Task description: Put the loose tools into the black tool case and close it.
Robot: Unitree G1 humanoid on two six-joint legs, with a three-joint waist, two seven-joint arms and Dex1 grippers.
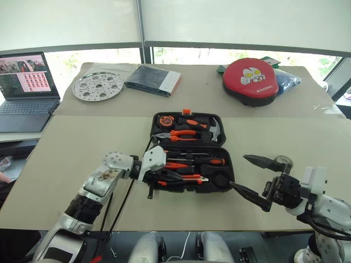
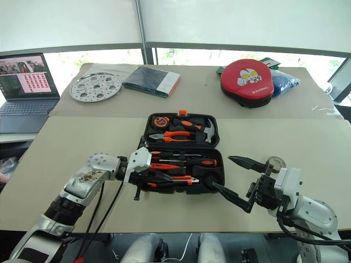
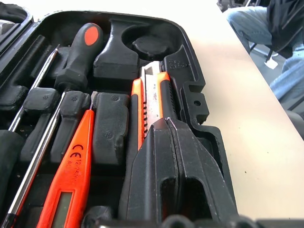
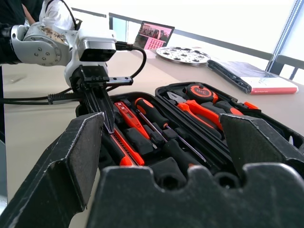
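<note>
The black tool case (image 1: 229,174) lies open mid-table, its orange latch at the far edge. In its near half lie two screwdrivers (image 1: 211,161), the orange tester pen (image 3: 71,175) and the utility knife (image 3: 152,95). My left gripper (image 1: 166,176) is shut with nothing between its fingers. It hangs over the case's front left, its tips (image 3: 166,122) right above the knife. To the right of the case my right gripper (image 1: 237,171) stands wide open and empty. A small grey tape roll (image 1: 283,160) sits on the table just behind it.
Pliers (image 1: 184,134), a hammer and a tape measure fill the case's far half. A red round pad (image 1: 250,79) and a blue bag lie at the back right, a dark book (image 1: 152,80) and a perforated metal disc (image 1: 97,86) at the back left. A laptop (image 1: 24,90) stands far left.
</note>
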